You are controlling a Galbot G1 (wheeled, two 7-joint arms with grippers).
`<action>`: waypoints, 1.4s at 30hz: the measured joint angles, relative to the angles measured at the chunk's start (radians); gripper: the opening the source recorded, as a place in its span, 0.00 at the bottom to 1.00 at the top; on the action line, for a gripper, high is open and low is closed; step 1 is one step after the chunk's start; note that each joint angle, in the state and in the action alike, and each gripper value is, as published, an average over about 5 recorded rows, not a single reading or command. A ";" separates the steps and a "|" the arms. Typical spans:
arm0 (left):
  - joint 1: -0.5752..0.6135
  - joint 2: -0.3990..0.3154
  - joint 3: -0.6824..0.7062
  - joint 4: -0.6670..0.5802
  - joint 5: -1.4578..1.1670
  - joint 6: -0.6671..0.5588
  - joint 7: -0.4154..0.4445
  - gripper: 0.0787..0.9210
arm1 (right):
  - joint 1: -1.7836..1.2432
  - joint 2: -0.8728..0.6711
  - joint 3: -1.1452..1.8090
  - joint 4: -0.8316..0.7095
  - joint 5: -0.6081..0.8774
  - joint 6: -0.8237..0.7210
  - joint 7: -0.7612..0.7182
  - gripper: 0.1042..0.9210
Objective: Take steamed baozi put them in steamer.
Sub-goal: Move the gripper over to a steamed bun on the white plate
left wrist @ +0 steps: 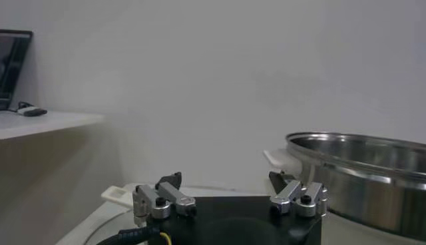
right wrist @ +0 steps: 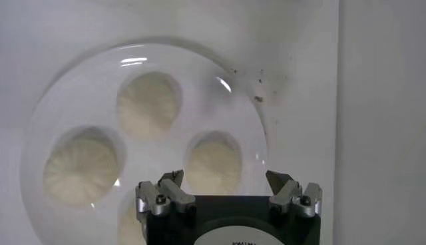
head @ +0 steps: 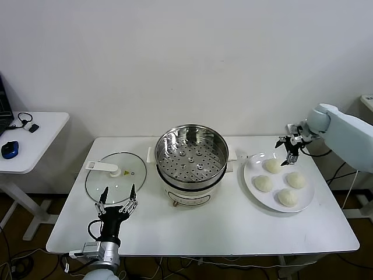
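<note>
The steel steamer (head: 191, 157) with its perforated tray stands mid-table and holds nothing; its rim also shows in the left wrist view (left wrist: 373, 173). Four cream-white baozi (head: 272, 165) lie on a white plate (head: 250, 172) to its right. My right gripper (head: 289, 153) hangs open over the plate's far edge, above the farthest baozi and apart from it. In the right wrist view the open gripper (right wrist: 225, 181) is over a baozi (right wrist: 213, 163) on the plate (right wrist: 80, 86). My left gripper (head: 117, 201) is open and empty near the table's front left, and shows in its wrist view (left wrist: 226, 181).
A flat glass lid (head: 115, 175) with a white handle lies left of the steamer, just beyond my left gripper. A side table (head: 35, 140) with a blue mouse stands further left. A wall runs behind the table.
</note>
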 measured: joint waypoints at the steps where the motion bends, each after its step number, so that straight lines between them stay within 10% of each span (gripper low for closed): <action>1: -0.001 0.000 -0.001 0.002 0.000 0.000 0.000 0.88 | -0.004 0.012 0.003 -0.018 -0.005 0.006 -0.004 0.88; 42: 0.000 0.000 -0.007 0.036 0.007 -0.031 -0.002 0.88 | -0.121 0.201 0.197 -0.377 -0.209 0.113 -0.008 0.85</action>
